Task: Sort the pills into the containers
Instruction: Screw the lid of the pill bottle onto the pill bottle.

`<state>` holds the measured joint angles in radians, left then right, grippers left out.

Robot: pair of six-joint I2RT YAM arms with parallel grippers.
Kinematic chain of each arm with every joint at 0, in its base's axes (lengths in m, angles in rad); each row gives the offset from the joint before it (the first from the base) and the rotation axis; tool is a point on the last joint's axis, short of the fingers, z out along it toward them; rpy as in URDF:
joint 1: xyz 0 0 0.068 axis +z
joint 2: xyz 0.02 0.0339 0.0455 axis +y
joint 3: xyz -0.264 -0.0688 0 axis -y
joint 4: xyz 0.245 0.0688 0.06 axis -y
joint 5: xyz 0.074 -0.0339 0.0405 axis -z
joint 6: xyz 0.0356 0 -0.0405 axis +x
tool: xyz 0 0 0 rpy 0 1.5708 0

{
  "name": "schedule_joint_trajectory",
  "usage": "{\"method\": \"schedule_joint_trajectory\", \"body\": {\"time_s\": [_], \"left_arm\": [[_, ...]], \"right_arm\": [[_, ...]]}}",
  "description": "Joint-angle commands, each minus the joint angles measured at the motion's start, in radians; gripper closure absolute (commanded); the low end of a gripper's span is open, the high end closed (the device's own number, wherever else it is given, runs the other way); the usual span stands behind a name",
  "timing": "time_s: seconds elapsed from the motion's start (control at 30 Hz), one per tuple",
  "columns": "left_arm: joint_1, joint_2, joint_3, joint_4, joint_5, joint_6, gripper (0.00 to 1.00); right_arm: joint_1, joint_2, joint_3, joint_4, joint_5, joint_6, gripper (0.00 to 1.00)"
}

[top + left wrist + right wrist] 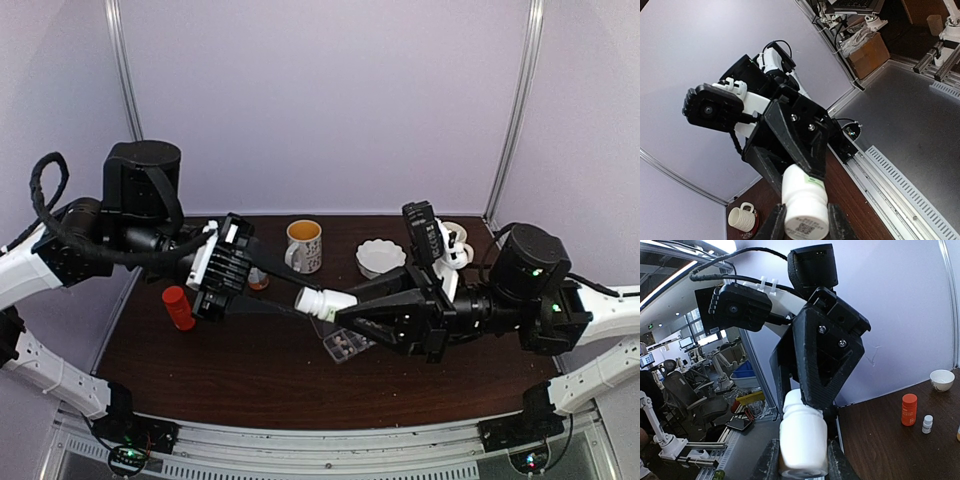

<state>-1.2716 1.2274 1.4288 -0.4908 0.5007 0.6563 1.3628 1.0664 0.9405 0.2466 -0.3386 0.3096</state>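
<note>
A white pill bottle (328, 301) hangs lying on its side above the table's middle, gripped from both ends. My left gripper (300, 298) is shut on its left end and my right gripper (345, 313) is shut on its right part. In the left wrist view the bottle (805, 205) sits between my own fingers (771, 225), with the other gripper clamped on its far end. The right wrist view shows the same bottle (802, 437) the other way round. The clear pill box (345, 346) with the containers lies just below the right gripper. No loose pills can be made out.
An orange bottle (178, 307) stands at the left, with a small amber bottle (258, 280) behind the left fingers. A yellow-and-white mug (303, 245), a white bowl (380, 257) and a ribbed white cup (455, 240) line the back. A small white bottle (927, 424) stands beside the orange one.
</note>
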Motion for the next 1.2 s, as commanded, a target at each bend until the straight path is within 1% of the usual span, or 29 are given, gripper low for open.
{"method": "schedule_joint_trajectory", "body": {"time_s": [0.0,0.07,0.13,0.3,0.43,0.53,0.67,0.77,0.83,0.9,1.17], "left_arm": [[-0.022,0.070,-0.049,0.015,-0.057,0.075,0.97],[-0.022,0.063,-0.060,0.014,-0.054,0.119,0.97],[-0.023,0.054,-0.073,0.013,-0.056,0.169,0.97],[-0.022,0.052,-0.065,-0.022,-0.118,0.279,0.97],[-0.022,0.054,-0.067,-0.022,-0.159,0.339,0.97],[-0.023,0.061,-0.065,-0.020,-0.184,0.345,0.94],[-0.022,0.066,-0.067,-0.008,-0.207,0.313,0.91],[-0.021,0.055,-0.083,0.002,-0.173,0.294,0.86],[-0.021,0.051,-0.091,0.004,-0.141,0.290,0.81],[-0.020,0.058,-0.087,-0.005,-0.140,0.292,0.78],[-0.016,0.075,-0.064,-0.023,-0.154,0.273,0.67]], "right_arm": [[-0.004,0.035,-0.032,0.339,0.090,0.175,1.00],[-0.004,0.038,-0.048,0.398,0.097,0.247,1.00],[-0.003,0.043,-0.047,0.418,0.100,0.311,1.00],[-0.006,0.050,-0.057,0.491,0.097,0.454,1.00],[-0.009,0.048,-0.080,0.529,0.113,0.503,1.00],[-0.017,0.046,-0.102,0.543,0.129,0.512,1.00],[-0.037,0.040,-0.145,0.561,0.147,0.506,1.00],[-0.056,0.041,-0.164,0.585,0.115,0.518,1.00],[-0.067,0.056,-0.143,0.565,0.063,0.527,1.00],[-0.069,0.066,-0.121,0.542,0.040,0.534,1.00],[-0.072,0.048,-0.144,0.534,0.063,0.538,1.00]]}}
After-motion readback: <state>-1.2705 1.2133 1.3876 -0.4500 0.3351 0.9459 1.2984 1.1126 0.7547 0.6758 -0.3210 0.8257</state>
